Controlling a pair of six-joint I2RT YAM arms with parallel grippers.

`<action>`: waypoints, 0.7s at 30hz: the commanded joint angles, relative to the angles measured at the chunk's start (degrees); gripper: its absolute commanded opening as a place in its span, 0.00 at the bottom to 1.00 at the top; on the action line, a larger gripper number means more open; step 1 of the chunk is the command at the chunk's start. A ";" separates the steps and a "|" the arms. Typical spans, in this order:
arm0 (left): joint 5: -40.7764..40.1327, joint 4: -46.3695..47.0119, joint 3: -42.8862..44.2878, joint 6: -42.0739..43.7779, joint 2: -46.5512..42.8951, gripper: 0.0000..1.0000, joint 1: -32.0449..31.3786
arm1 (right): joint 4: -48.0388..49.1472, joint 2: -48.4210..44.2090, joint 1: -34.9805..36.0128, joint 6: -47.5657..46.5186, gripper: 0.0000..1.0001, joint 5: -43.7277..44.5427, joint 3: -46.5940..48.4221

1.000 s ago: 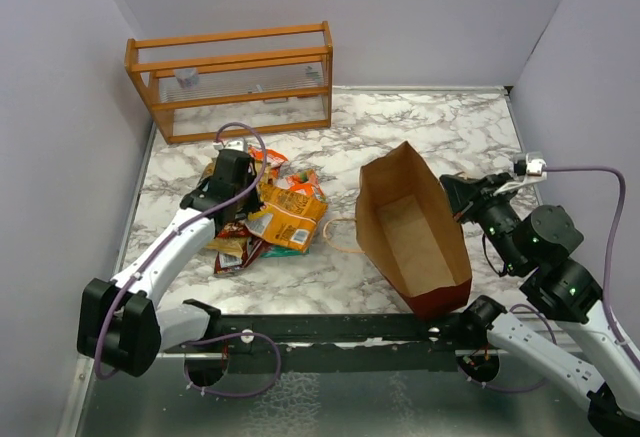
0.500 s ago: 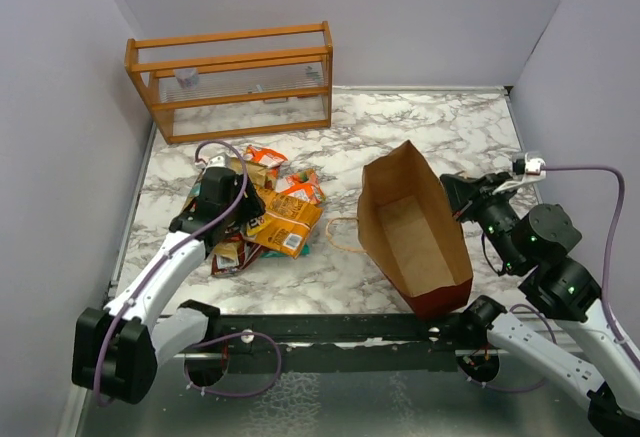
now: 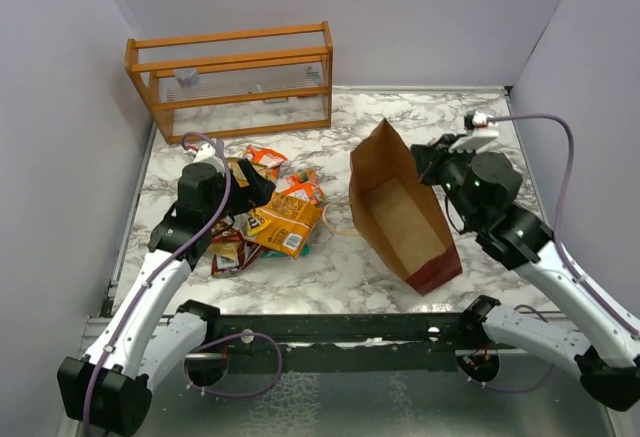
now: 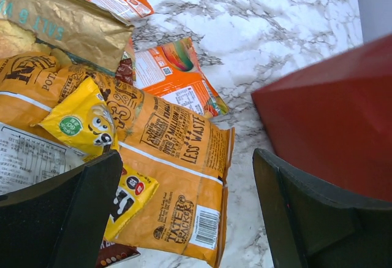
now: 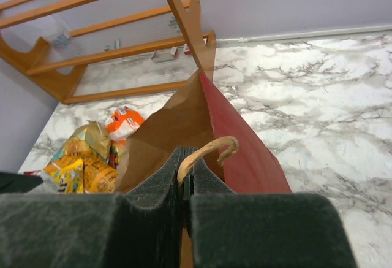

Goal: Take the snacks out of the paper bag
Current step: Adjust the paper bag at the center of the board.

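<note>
The snacks (image 3: 272,213) lie in a heap on the marble, left of the paper bag (image 3: 405,225). My left gripper (image 3: 255,194) hovers open over the heap with nothing between its fingers. In the left wrist view an orange cracker packet (image 4: 177,176) and a yellow packet (image 4: 82,121) lie below the left gripper (image 4: 187,216). The bag's dark red wall (image 4: 331,108) is to the right. My right gripper (image 3: 424,161) is shut on the bag's right rim. The right wrist view shows the right gripper (image 5: 187,170) pinching the rim and cord handle (image 5: 211,148). No packet shows inside the bag.
An orange wooden rack (image 3: 232,79) stands at the back left against the wall, behind the heap. A loose cord handle (image 3: 340,229) of the bag lies on the marble between the heap and the bag. Grey walls close in both sides.
My left gripper has opened and drawn back from the heap. My right arm has swung left and away from me, dragging the bag's rim with it, so the bag now lies turned.
</note>
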 commanded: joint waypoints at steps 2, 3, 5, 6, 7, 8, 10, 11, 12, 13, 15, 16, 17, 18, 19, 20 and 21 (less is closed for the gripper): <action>3.80 -1.87 1.67 1.56 -2.63 0.91 0.31 | 8.61 8.48 -0.08 -1.58 0.02 -0.03 7.61; 3.86 -2.05 1.56 1.73 -3.06 0.91 0.34 | 9.47 10.60 -0.07 -1.81 0.02 -1.09 8.98; 3.57 -2.45 1.36 2.05 -3.74 0.91 0.28 | 10.29 13.44 -0.07 -1.94 0.02 -2.05 11.90; 3.46 -2.65 1.41 2.15 -3.93 0.92 0.28 | 10.56 14.64 -0.07 -2.22 0.02 -1.97 13.17; 3.51 -2.76 1.44 2.27 -3.97 0.92 0.32 | 10.82 15.54 -0.07 -2.50 0.02 -1.61 14.17; 3.60 -2.90 1.52 2.14 -4.09 0.92 0.36 | 11.02 16.23 -0.13 -2.75 0.02 -0.81 15.02; 3.93 -2.96 1.64 2.16 -4.22 0.92 0.36 | 11.25 17.05 -0.88 -2.72 0.02 0.51 15.95; 4.11 -3.00 1.62 2.13 -4.29 0.92 0.35 | 11.12 17.23 -1.51 -2.38 0.02 0.64 16.13; 4.26 -2.98 1.62 2.09 -4.36 0.92 0.31 | 11.02 17.16 -2.39 -1.88 0.02 0.35 15.91; 4.44 -2.93 1.62 2.07 -4.41 0.92 0.34 | 11.00 17.04 -3.38 -1.24 0.02 -0.19 15.47; 4.77 -2.78 1.66 2.08 -4.41 0.92 0.30 | 10.36 16.80 -5.75 0.46 0.02 -1.61 14.32; 4.95 -2.71 1.62 2.08 -4.27 0.92 0.31 | 9.52 16.70 -7.28 1.59 0.02 -2.66 13.77; 5.20 -2.66 1.68 2.12 -4.25 0.92 0.35 | 8.82 16.70 -9.10 2.64 0.02 -3.97 13.26; 5.39 -2.67 1.74 2.08 -4.24 0.92 0.31 | 8.13 16.70 -11.27 3.72 0.02 -5.33 12.64; 5.64 -2.64 1.71 2.08 -4.09 0.92 0.29 | 7.62 16.73 -13.45 4.66 0.02 -6.83 11.89; 5.86 -2.66 1.72 2.08 -4.11 0.92 0.30 | 7.25 16.67 -15.65 5.23 0.02 -8.26 11.15; 6.09 -2.58 1.75 2.10 -4.14 0.92 0.28 | 6.77 16.77 -17.78 5.67 0.02 -9.85 10.47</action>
